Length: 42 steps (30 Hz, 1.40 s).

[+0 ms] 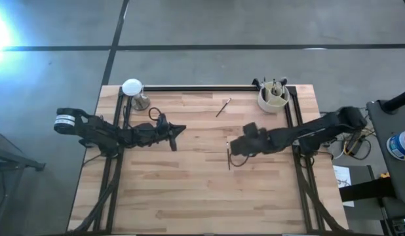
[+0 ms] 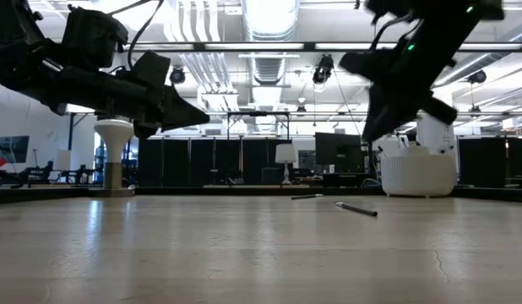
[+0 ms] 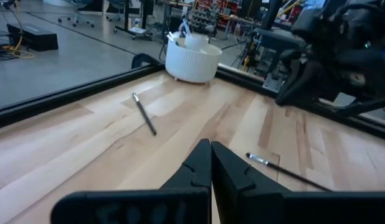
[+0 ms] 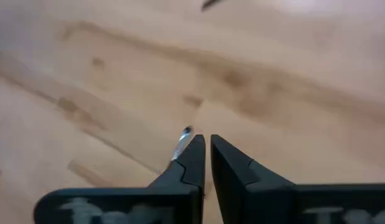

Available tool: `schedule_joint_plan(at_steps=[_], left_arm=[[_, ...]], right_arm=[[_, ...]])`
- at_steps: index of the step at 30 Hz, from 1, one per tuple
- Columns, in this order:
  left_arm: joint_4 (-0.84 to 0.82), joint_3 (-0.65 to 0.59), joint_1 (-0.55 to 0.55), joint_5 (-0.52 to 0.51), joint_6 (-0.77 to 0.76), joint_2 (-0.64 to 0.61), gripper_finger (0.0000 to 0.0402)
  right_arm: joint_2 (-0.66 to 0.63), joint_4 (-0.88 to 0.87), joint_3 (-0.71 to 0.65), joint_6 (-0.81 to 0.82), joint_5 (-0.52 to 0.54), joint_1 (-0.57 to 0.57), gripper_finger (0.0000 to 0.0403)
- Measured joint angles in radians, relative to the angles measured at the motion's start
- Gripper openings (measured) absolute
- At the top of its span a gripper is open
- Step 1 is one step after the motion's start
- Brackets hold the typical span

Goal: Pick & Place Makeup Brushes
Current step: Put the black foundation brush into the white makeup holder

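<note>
Two thin makeup brushes lie flat on the wooden table: one [image 1: 223, 107] near the far edge, the other [image 1: 229, 156] near the middle. The far one also shows as a brush [image 3: 144, 114] in the left wrist view. My right gripper [image 1: 234, 148] is shut and hovers just above the middle brush, whose silvery ferrule [image 4: 180, 145] peeks out beside one finger. The low view shows that brush [image 2: 356, 209] on the table with the gripper [image 2: 375, 128] raised clear of it. My left gripper [image 1: 181, 130] is shut and waits above the table's left half. A white ribbed cup [image 1: 273, 98] at the far right holds several more brushes.
A white round-topped stand [image 1: 132, 88] sits at the far left corner, with a dark cable loop [image 1: 154, 113] beside it. A black rail [image 1: 196, 88] runs along the far edge. Bare wood [image 1: 202, 196] fills the near half of the table.
</note>
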Motion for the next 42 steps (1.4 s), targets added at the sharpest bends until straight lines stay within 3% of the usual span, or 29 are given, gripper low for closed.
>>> schedule_joint_plan(at_steps=[4,11,17,22,32,42], left_arm=[[0.000,-0.020,0.000,0.000,0.001,0.000,0.0003],[0.000,-0.033,0.000,-0.001,0.002,0.000,0.0003],[0.001,-0.040,0.000,-0.001,0.009,0.000,0.0003],[0.000,-0.040,0.000,-0.002,0.010,0.000,0.0003],[0.000,-0.040,0.000,-0.002,0.010,0.000,0.0003],[0.000,-0.040,0.000,-0.002,0.009,0.000,0.0003]], right_arm=[[0.107,0.100,0.020,0.002,-0.098,-0.008,0.0048],[0.251,0.102,0.124,0.028,-0.179,-0.046,0.0108],[0.363,-0.023,0.230,0.049,-0.220,-0.081,0.0133],[0.440,-0.169,0.332,0.053,-0.219,-0.088,0.0129],[0.544,-0.189,0.395,0.039,-0.221,-0.116,0.0096],[0.567,-0.178,0.398,-0.017,-0.230,-0.125,0.0079]])
